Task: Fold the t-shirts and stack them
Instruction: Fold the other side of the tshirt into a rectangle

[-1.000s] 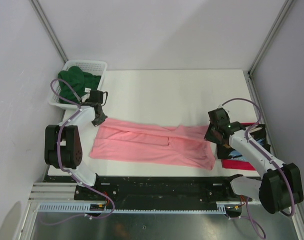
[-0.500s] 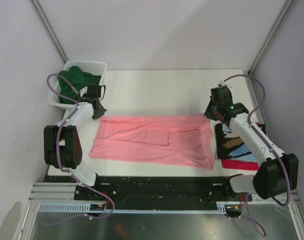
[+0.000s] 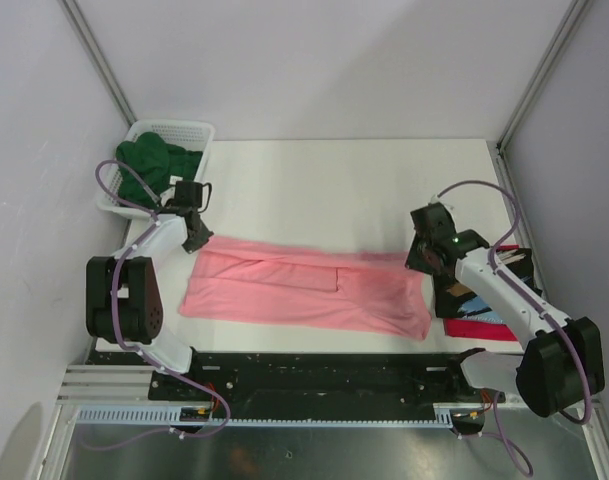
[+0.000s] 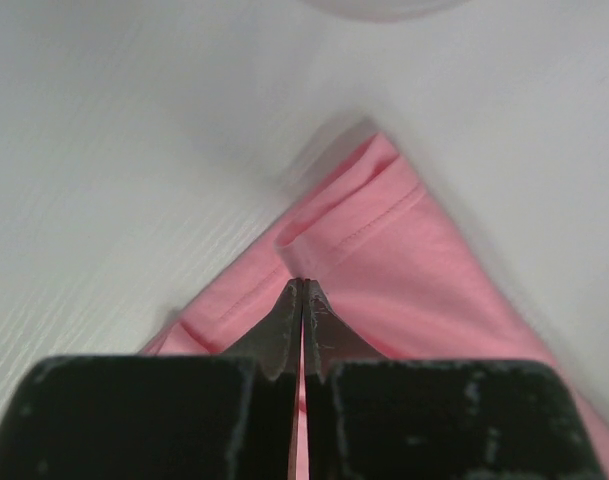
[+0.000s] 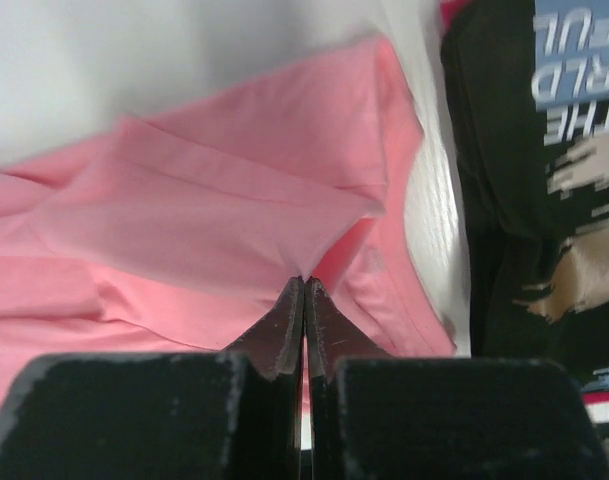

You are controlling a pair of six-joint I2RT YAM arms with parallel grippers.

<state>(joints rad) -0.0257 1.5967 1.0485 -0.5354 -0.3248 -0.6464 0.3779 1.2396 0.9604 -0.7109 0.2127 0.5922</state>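
Your left gripper (image 4: 302, 287) is pressed together on a hem fold of the pink tee (image 3: 284, 290), with the cloth corner just ahead of the tips. Your right gripper (image 5: 304, 283) pinches the same tee's other end. The black tee (image 5: 504, 180) lies just right of its fingers, atop the red tee (image 3: 479, 328).

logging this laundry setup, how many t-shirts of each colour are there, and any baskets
pink t-shirt: 1
dark green t-shirt: 1
black printed t-shirt: 1
red t-shirt: 1
white basket: 1
total: 5
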